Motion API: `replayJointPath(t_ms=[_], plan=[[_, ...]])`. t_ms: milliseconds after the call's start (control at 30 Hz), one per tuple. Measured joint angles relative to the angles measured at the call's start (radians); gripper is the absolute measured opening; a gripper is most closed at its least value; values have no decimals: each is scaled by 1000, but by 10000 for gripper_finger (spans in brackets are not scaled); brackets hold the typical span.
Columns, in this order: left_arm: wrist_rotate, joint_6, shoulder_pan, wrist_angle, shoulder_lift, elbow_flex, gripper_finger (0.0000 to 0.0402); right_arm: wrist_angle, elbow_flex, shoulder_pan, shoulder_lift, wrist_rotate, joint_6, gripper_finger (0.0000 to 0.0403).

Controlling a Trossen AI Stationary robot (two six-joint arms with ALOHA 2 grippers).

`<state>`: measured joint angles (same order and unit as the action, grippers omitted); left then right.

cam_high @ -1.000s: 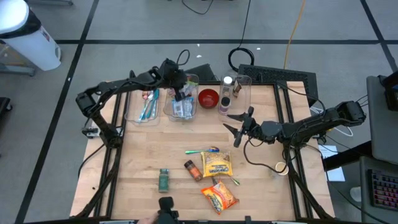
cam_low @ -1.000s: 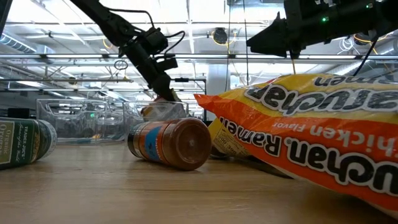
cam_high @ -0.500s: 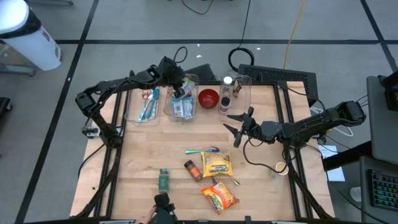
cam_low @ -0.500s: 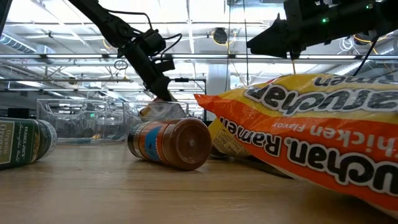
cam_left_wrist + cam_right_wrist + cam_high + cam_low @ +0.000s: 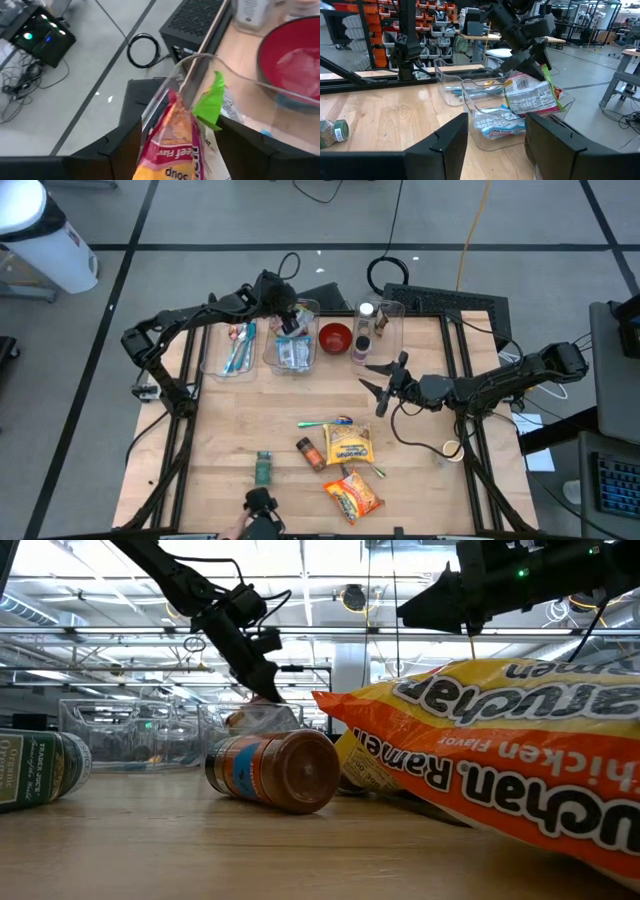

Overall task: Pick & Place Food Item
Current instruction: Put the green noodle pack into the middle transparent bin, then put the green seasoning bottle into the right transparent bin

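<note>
Closest to the table's front edge, well to the near side of both grippers, lies the orange and yellow crinkled ramen packet (image 5: 353, 494). Just beyond it lies a flat yellow packet (image 5: 348, 445), with a brown spice jar with an orange and blue label (image 5: 309, 452) on its side beside that. A green-labelled herb jar (image 5: 262, 468) lies a little apart, toward the left arm's side. A thin green-handled utensil (image 5: 325, 422) lies at the yellow packet's far edge, still short of the right gripper (image 5: 368, 377). The right gripper hangs above bare wood near the table's middle, its fingers spread with nothing between them, pointing across at the bins. Past it, in the far row, stand a red round bowl (image 5: 335, 337) and a clear plastic bin holding bottles. The left gripper (image 5: 287, 325) is at the far rim of the clear rectangular plastic bin (image 5: 268, 352) next to the bowl. That bin already has blue and white sachets (image 5: 495, 125) on its floor. The red and yellow soup packet with a green tab (image 5: 172, 135) stands tilted in the bin directly under the left gripper, leaning on the rim. The fingers stand apart on either side of the packet's top; whether they touch it cannot be made out. On the gripper's other side, another clear bin (image 5: 210, 352) holds toothbrushes.
</note>
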<state>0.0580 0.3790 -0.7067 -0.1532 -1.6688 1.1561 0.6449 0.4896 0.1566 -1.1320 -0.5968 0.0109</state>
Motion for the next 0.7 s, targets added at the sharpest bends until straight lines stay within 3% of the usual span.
replayJointPath(t_ms=[700], plan=[[210, 5, 0, 58, 10, 0, 255, -6, 0, 0, 0, 0, 0, 185]])
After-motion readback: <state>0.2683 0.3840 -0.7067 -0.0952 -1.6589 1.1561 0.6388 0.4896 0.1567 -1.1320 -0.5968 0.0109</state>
